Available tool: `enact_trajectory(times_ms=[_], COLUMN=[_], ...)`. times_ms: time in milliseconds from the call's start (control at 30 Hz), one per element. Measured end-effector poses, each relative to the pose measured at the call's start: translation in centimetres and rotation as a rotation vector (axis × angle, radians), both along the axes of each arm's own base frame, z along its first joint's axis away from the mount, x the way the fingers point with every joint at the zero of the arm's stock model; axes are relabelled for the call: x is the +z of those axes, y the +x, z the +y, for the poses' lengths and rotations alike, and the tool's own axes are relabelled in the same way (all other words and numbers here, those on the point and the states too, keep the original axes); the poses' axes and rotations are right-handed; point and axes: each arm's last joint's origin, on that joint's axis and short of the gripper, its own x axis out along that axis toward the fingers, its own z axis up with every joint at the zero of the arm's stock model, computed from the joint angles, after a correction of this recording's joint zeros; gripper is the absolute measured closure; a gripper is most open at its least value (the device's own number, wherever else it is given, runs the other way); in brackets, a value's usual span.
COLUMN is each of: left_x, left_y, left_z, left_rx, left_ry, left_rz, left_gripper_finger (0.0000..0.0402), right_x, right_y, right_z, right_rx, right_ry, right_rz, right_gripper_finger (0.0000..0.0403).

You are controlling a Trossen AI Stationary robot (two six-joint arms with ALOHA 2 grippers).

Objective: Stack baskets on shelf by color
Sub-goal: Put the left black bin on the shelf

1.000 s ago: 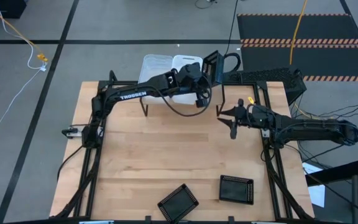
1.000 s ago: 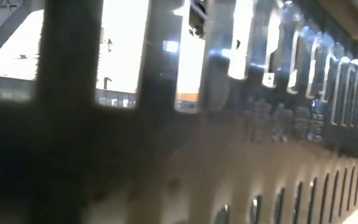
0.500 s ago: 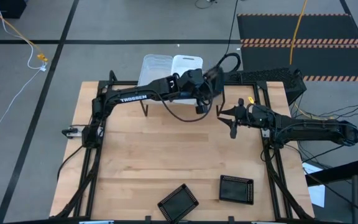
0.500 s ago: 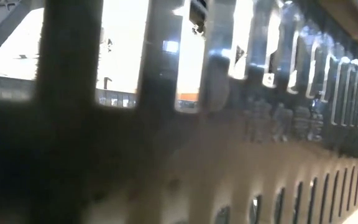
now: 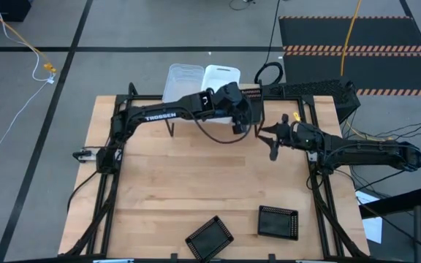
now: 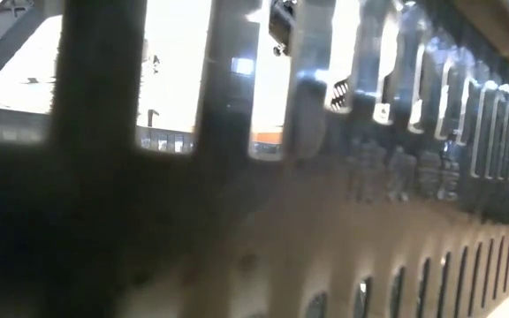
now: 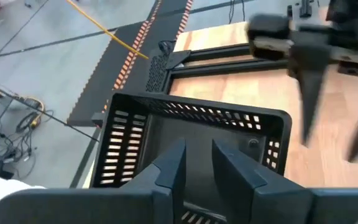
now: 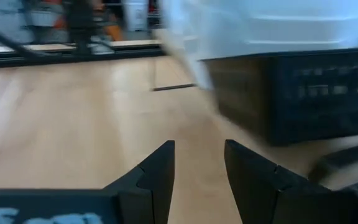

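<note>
The wooden surface (image 5: 196,183) is the largest thing we see, with the shelf along its far edge mostly hidden under the left arm. On the shelf we make out a clear basket (image 5: 183,79) and, just beside it, a white basket (image 5: 221,75). To the right of the white one sits a black basket (image 7: 191,134) with slotted mesh sides, upright, its rim open toward the left wrist camera.

The left claw (image 7: 194,163) hangs over the near wall of that black basket, its two fingers a little apart with the wall between them; we cannot tell whether they touch it. The right claw (image 8: 197,163) is spread, holding nothing, well above the surface near the black basket.

Two more black baskets lie well apart from the shelf at the near edge: one square to the edge (image 5: 278,221), one turned at an angle (image 5: 210,237).

In the low view, a blurred black mesh wall (image 6: 396,177) fills the picture and blocks much of what is behind it.
</note>
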Motion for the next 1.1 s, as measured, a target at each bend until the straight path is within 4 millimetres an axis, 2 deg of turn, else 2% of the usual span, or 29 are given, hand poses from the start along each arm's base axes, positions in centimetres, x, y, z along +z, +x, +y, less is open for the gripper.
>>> enact_trajectory(times_ms=[133,233,433,600,700,900,1100], left_x=[0.8,2.5,5.2,7.6,7.7,6.1,4.4], left_y=[-0.4,-1.2,-2.9,-5.1,-6.3,-8.4,-8.6], left_z=[-0.9,-1.6,-2.8,-4.2,-4.9,-5.5,-5.6], left_rx=[-0.028,-0.032,-0.016,-0.027,-0.034,-0.018,0.042], left_ry=[0.044,0.099,0.169,0.155,0.124,0.035,-0.045], left_rz=[0.016,-0.006,-0.031,-0.034,0.046,0.285,0.362], left_gripper_finger=[0.0325,0.0325,0.0325,0.0325,0.0325,0.0325,0.0325], right_x=[0.3,0.7,1.6,1.6,1.1,0.9,0.6], right_y=[-0.4,-0.5,-0.3,0.1,0.5,1.1,1.2], right_z=[-0.5,-0.9,-1.8,-3.1,-3.9,-5.4,-6.8], right_rx=[-0.198,-0.300,-0.349,-0.373,-0.367,-0.419,-0.417], right_ry=[-0.105,-0.180,-0.259,-0.277,-0.252,-0.289,-0.296], right_rz=[0.019,0.013,-0.053,-0.072,-0.074,-0.092,-0.117], right_gripper_finger=[0.0268,0.0268,0.0268,0.0268,0.0268,0.0268,0.0268])
